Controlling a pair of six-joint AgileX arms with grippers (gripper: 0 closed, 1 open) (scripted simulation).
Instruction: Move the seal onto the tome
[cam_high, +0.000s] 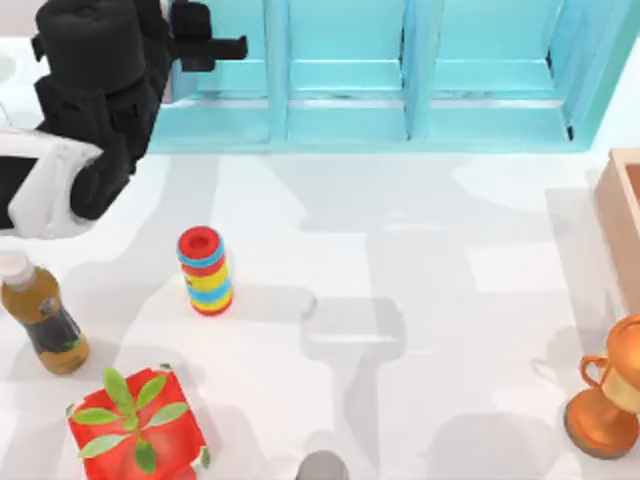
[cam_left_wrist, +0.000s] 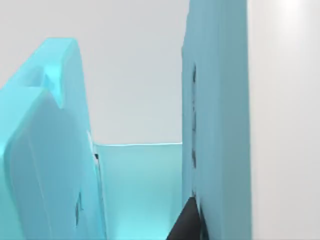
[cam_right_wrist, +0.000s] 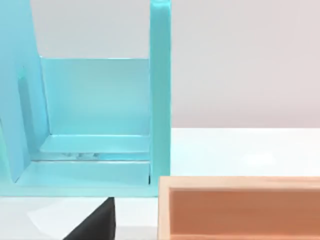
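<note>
The left gripper (cam_high: 235, 47) hovers by the teal shelf (cam_high: 420, 90); jaw state unclear, and I can't make out seal or book.

You see a smooth, faintly glossy white table (cam_high: 420, 280). Behind it, the teal shelf unit (cam_high: 400, 90) looks like matt painted plastic. Right of that shelf, the tan box (cam_high: 625, 220) reads as plain wood; nearer you, the orange trophy (cam_high: 605, 405) shines like polished metal.

Simulated tabletop: white table (cam_high: 420, 300), teal shelf unit (cam_high: 400, 100).
</note>
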